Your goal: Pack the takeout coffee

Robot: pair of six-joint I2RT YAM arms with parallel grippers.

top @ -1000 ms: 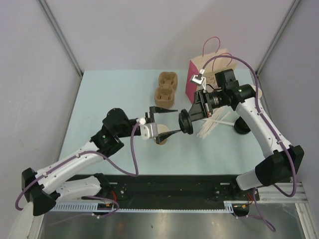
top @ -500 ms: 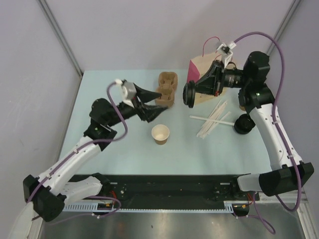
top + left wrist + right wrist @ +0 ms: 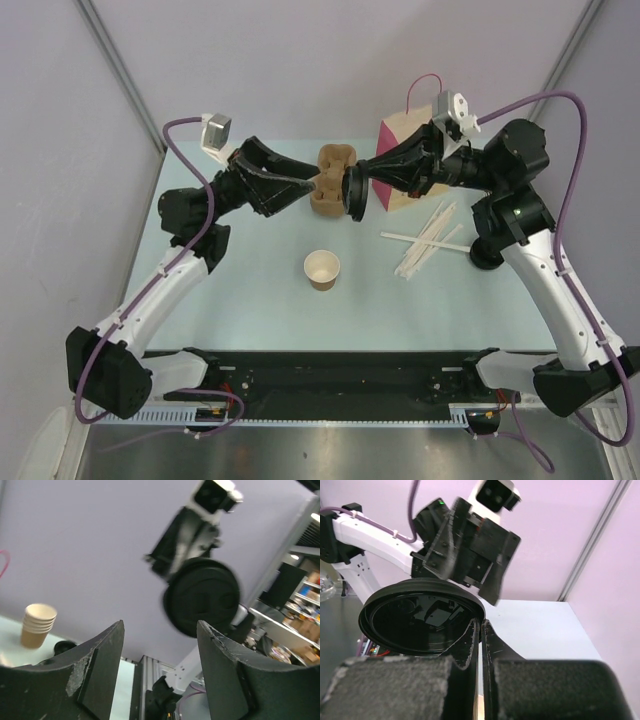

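Pale green table (image 3: 260, 292) between grey walls (image 3: 300, 60); both arms lifted high, wrists nose to nose at upper centre of the overhead frame; right gripper (image 3: 364, 181) pinched tight on the rim of the black lid (image 3: 352, 196), left gripper (image 3: 313, 184) with jaws apart, empty; brown cup (image 3: 321, 268) stands lidless, lower centre; the lid likely needs levelling squarely over that rim before pressing.

Pale green table (image 3: 230, 290): open paper cup (image 3: 322, 269), pulp carrier (image 3: 335, 160), pink bag (image 3: 382, 138), white sticks (image 3: 425, 243).
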